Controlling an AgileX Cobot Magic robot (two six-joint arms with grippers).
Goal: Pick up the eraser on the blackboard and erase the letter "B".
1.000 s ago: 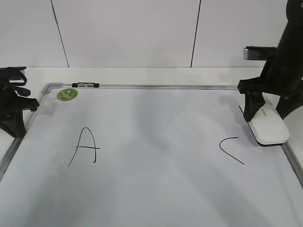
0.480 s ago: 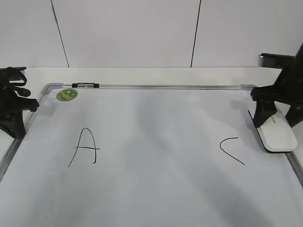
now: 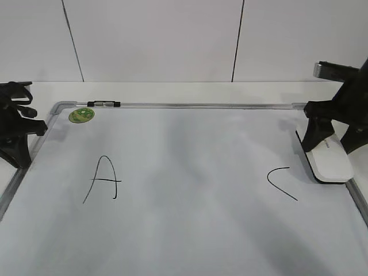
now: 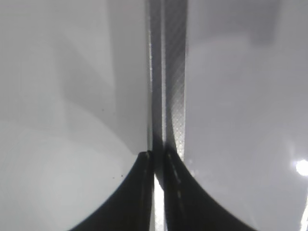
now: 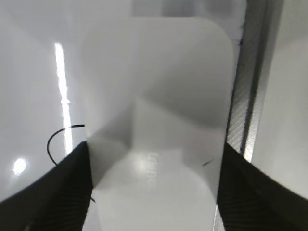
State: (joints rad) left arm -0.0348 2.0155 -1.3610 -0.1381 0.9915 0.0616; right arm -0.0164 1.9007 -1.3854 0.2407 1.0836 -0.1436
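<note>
A: What lies nearest on the board (image 3: 190, 230)?

B: Bare white surface, then 2 marks: the "A" (image 3: 102, 178) at left and the "C" (image 3: 282, 183) at right. No "B" shows between them.

A: And the eraser (image 3: 329, 162)?

B: Just past the "C", held up off the board over the right frame rail (image 5: 245, 110). The right gripper (image 3: 330, 137) holds it, 1 finger (image 5: 53, 192) at each long side.

A: The left gripper (image 3: 14, 129)?

B: At the left edge, fingers (image 4: 139, 192) nearly together over the frame rail (image 4: 168, 86), holding nothing.

A: Farther back?

B: A green sticker (image 3: 81, 115) in the far-left corner and a marker (image 3: 104, 103) on the far rail.
</note>
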